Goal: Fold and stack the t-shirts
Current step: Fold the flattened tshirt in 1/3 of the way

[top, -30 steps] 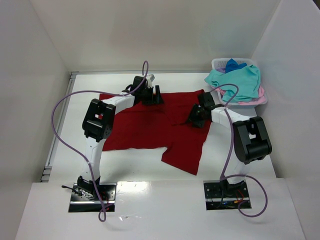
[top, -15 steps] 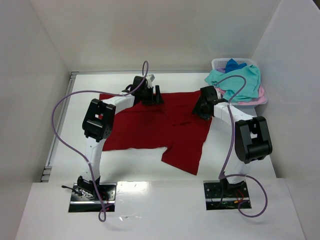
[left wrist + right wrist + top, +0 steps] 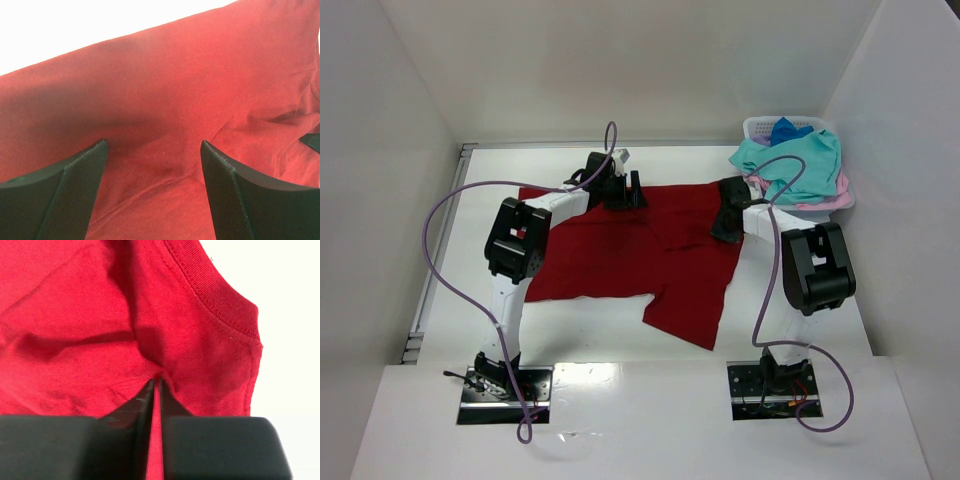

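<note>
A large dark red t-shirt (image 3: 620, 250) lies spread on the white table. My left gripper (image 3: 620, 190) hovers open over its far edge; in the left wrist view red cloth (image 3: 155, 125) fills the gap between the fingers (image 3: 235, 195). My right gripper (image 3: 728, 205) is shut on a pinch of the red t-shirt (image 3: 125, 330) near its ribbed collar (image 3: 215, 295), at the shirt's far right corner. A teal t-shirt (image 3: 790, 165) drapes over the basket, with pink (image 3: 830, 195) and blue (image 3: 786, 130) cloth under and behind it.
The pale slotted laundry basket (image 3: 756, 127) stands at the back right corner against the right wall. White walls enclose the table on three sides. Purple cables (image 3: 450, 260) loop from both arms over the table.
My right gripper moved toward the far right corner of the red t-shirt and closed on the cloth near the collar. The left arm has not moved.
</note>
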### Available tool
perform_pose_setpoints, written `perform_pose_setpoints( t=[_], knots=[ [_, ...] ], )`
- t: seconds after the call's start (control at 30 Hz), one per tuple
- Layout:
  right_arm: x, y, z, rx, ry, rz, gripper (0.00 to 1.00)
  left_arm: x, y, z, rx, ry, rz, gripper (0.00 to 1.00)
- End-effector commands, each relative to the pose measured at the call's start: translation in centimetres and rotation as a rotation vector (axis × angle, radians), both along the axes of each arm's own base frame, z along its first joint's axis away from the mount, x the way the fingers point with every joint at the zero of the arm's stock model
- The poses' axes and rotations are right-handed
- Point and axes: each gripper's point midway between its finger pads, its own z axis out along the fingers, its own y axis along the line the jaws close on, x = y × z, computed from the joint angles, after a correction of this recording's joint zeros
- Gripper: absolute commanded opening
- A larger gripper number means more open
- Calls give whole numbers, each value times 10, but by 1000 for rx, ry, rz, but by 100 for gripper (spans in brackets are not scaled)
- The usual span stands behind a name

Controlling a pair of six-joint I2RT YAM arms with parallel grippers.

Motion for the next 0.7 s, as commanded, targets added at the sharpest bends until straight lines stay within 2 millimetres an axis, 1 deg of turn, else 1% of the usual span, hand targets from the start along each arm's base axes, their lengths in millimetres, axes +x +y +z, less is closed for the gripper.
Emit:
perform_pose_setpoints(
  t=[0.0,0.03,0.1,0.13,0.17,0.2,0.23,0.3,0.4,0.47,0.5,0.57,0.6,0.63,0.67],
  knots=[
    [11,-4,0,-21,-23,-16,6,-8,12,-41,51,86,20,84],
    [9,-4,-1,-23,-14,-16,0,-8,12,-41,51,86,20,84],
    [6,-7,-2,-38,-2,-12,0,-8,12,-41,51,86,20,84],
    [1,-10,-1,-49,4,-17,0,-8,12,-41,51,86,20,84],
    [2,-10,4,-46,-11,-18,0,-8,12,-41,51,86,20,84],
    [-4,-11,0,-50,10,-17,0,-8,12,-41,51,86,20,84],
    [-5,-15,5,-48,-2,-27,0,-8,12,-41,51,86,20,84],
    [-9,-16,5,-48,0,-27,0,-5,11,-38,47,78,20,84],
    [-20,-20,-1,-64,37,-30,0,-5,11,-38,47,78,20,84],
    [-23,-20,-2,-67,50,-30,0,-5,11,-38,47,78,20,84],
    [-26,-21,-6,-71,68,-29,0,-5,11,-38,47,78,20,84],
    [-26,-21,-6,-71,69,-29,0,-7,12,-39,51,86,20,84],
    [-19,-21,6,-71,31,-35,0,-7,12,-39,51,86,20,84],
    [-16,-21,9,-74,23,-27,4,-7,12,-39,51,86,20,84],
    [-12,-20,18,-73,-2,-20,15,-7,12,-39,55,81,14,84]
  ],
)
